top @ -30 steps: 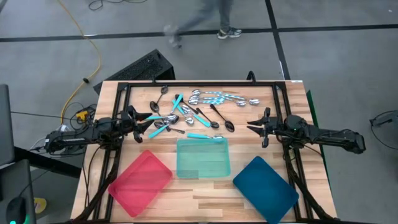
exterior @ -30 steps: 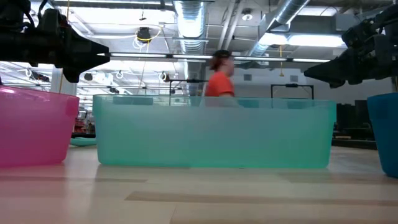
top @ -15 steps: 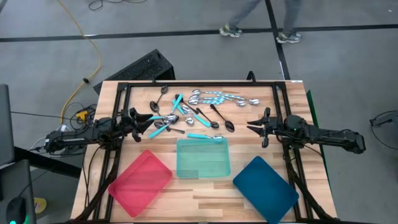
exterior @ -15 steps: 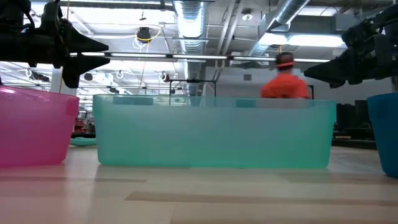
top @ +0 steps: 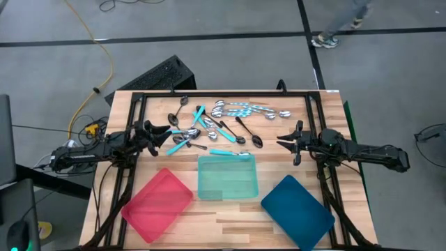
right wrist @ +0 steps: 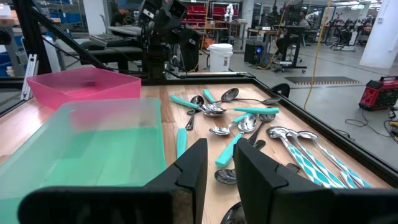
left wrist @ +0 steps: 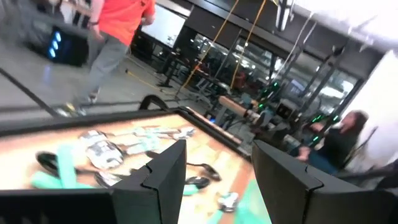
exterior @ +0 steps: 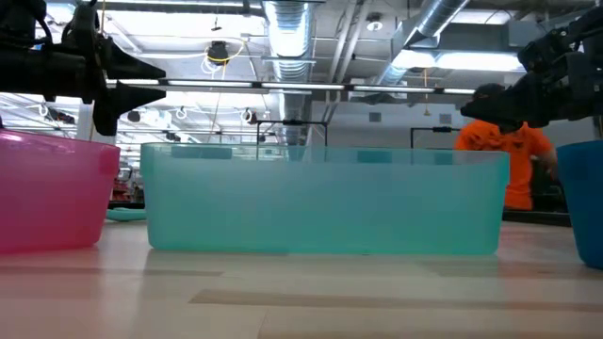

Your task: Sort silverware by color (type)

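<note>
Behind the teal tray (top: pixel 227 178), unlabelled spoons (top: pixel 221 124) lie scattered.

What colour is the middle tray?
Pale see-through teal; the middle tray shows best in the high view.

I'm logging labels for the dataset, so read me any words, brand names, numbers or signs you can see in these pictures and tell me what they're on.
No readable text in any view.
The red tray, teal tray and blue tray carry no visible labels.
The spoons show no legible markings.
Signs and screens in the room behind are too blurred to read.
</note>
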`<state>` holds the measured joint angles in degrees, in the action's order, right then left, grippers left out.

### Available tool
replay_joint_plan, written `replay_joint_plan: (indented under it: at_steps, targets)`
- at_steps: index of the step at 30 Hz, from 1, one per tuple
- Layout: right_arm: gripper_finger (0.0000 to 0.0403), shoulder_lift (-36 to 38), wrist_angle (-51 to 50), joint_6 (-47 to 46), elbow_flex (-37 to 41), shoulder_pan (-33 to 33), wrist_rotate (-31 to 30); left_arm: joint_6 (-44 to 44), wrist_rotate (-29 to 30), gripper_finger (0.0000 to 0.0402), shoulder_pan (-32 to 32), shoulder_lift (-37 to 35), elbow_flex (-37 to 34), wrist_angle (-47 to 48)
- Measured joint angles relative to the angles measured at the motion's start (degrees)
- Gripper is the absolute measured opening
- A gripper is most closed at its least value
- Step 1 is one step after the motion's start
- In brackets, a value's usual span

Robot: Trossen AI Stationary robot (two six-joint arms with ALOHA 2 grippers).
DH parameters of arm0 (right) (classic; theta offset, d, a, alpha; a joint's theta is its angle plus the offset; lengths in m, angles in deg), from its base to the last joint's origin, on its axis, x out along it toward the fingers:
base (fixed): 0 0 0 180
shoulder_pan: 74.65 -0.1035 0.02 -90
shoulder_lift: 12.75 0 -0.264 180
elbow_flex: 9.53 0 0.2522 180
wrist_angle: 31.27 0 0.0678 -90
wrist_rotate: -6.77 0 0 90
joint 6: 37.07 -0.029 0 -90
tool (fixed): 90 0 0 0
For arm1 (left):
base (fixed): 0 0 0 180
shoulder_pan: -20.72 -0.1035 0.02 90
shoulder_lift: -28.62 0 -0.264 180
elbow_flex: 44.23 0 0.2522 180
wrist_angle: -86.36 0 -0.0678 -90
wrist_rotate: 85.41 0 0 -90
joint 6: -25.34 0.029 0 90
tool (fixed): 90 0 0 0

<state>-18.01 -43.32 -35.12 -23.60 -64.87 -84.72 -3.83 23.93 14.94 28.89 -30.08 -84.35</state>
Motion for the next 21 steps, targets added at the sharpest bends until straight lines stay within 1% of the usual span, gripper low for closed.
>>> replay_joint_plan:
  at_steps: [2, 14, 18, 21]
  targets:
    - [0.0103, 0.0, 0.0, 0.0, 0.0, 0.0, 0.0, -1.7, 0.0, 0.0167, 0.0, 0.0, 0.0, 0.0]
    - [0.0103, 0.0, 0.0, 0.0, 0.0, 0.0, 0.0, -0.8, 0.7, 0.0167, 0.0, 0.0, 0.0, 0.0]
    - [0.0103, 0.0, 0.0, 0.0, 0.0, 0.0, 0.0, 7.8, 1.7, 0.0167, 0.0, 0.1, 0.0, 0.0]
    - [0.0103, 0.0, 0.0, 0.0, 0.0, 0.0, 0.0, 8.6, 2.9, 0.0167, 0.0, 0.1, 0.0, -0.2]
